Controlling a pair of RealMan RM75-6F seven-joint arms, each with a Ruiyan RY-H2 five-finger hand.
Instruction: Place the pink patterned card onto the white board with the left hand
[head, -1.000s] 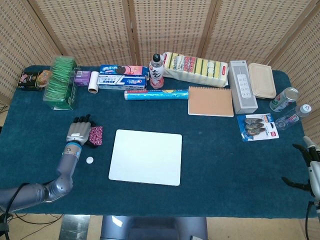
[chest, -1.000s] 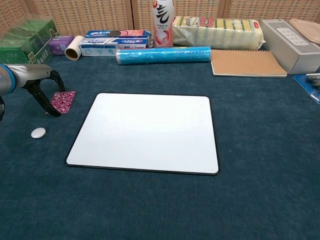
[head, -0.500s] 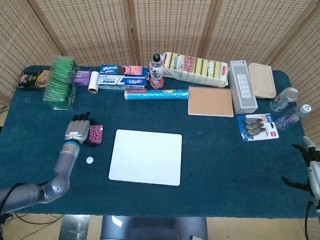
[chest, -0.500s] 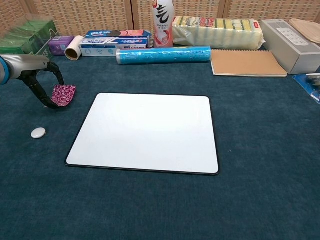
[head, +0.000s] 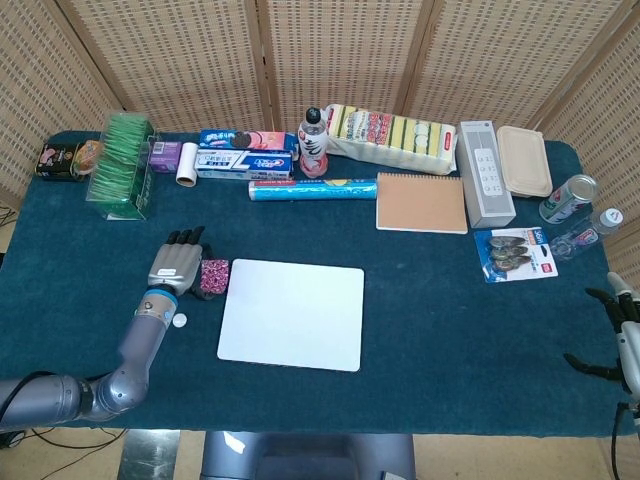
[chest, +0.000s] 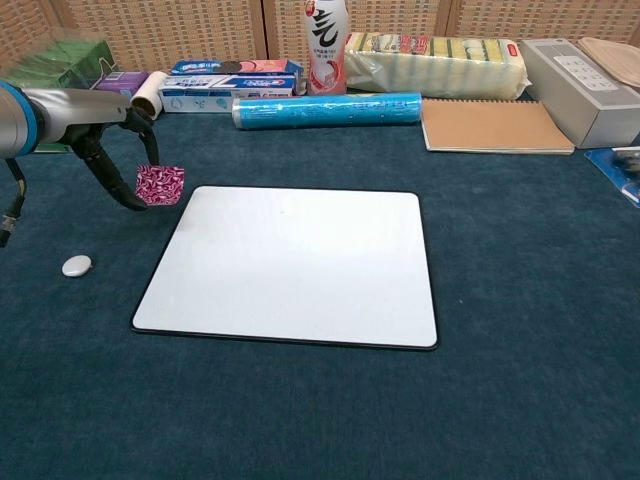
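My left hand (head: 178, 265) (chest: 112, 150) pinches the pink patterned card (head: 213, 277) (chest: 160, 184) and holds it lifted above the cloth, just left of the white board's left edge. The white board (head: 293, 313) (chest: 295, 262) lies flat in the middle of the table with nothing on it. My right hand (head: 620, 335) hangs at the table's far right edge, fingers apart and holding nothing.
A small white disc (head: 179, 321) (chest: 77, 265) lies on the cloth near my left forearm. Along the back stand a green box (head: 125, 162), a cookie box, a blue-and-white box, a bottle (head: 313, 143), a blue roll (head: 312, 189), a notebook (head: 421, 203) and a grey power strip box.
My left hand has picked the card up off the cloth and carried it right, toward the white board's left edge. The right hand has not moved.
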